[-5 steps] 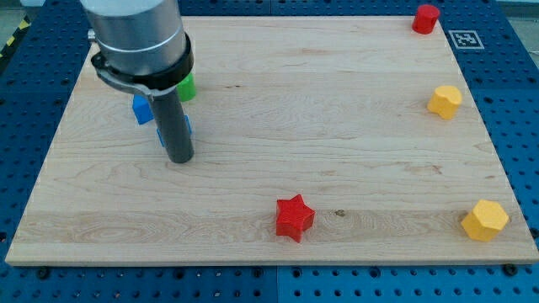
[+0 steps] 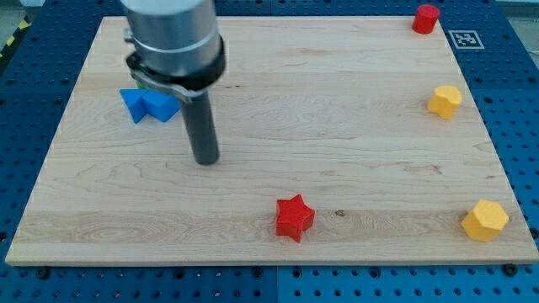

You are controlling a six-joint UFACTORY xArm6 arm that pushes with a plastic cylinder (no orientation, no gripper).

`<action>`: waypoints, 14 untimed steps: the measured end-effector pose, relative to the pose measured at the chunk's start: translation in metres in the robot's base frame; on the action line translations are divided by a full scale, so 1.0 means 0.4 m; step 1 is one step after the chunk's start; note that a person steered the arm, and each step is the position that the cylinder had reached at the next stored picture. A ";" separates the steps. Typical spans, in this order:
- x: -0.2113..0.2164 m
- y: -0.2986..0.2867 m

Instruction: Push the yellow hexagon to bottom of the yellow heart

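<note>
The yellow hexagon [image 2: 485, 220] lies at the board's bottom right corner. The yellow heart [image 2: 445, 101] lies near the right edge, well above the hexagon and slightly to its left. My tip [image 2: 205, 161] rests on the board at the left middle, far left of both yellow blocks and touching no block.
A red star [image 2: 295, 217] lies at the bottom middle. A red cylinder [image 2: 426, 18] sits at the top right corner. Two blue blocks [image 2: 135, 103] [image 2: 160, 105] lie side by side left of the rod. The wooden board [image 2: 337, 126] ends close to the hexagon.
My tip has moved to the right and slightly down the view. The arm now covers the green block and both blue blocks show. The yellow blocks have not moved.
</note>
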State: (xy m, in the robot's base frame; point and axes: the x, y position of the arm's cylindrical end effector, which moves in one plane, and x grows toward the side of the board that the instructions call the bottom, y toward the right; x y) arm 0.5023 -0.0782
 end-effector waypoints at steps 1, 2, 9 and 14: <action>0.009 0.010; 0.001 0.019; -0.008 0.886; 0.289 0.948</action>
State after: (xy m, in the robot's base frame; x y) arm 0.6181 0.3011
